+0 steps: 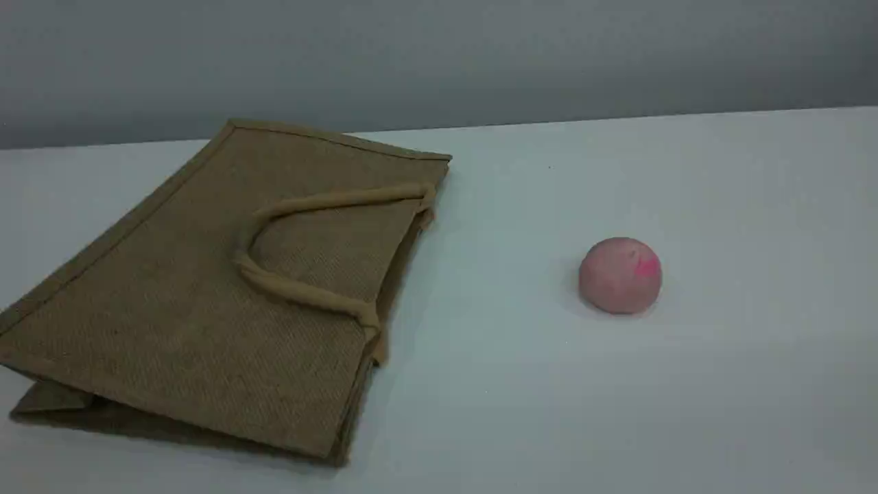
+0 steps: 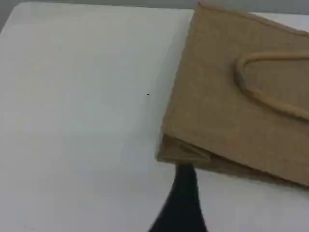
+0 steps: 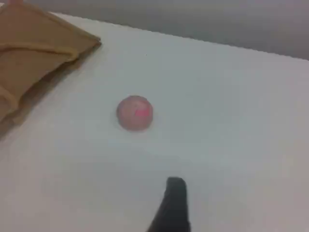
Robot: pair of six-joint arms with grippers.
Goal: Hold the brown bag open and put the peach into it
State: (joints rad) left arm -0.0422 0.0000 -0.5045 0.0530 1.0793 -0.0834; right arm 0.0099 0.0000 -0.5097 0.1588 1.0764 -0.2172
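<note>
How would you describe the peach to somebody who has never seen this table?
On the white table, a large brown bag lies flat on the left. To its right, apart from it, sits the peach. It is the only small round thing, dusty pink with a brighter pink blotch.

Flat brown bag (image 1: 171, 309), peach (image 1: 620, 275) apart

The left wrist view's right edge cuts off the brown bag (image 2: 231, 96).
</note>
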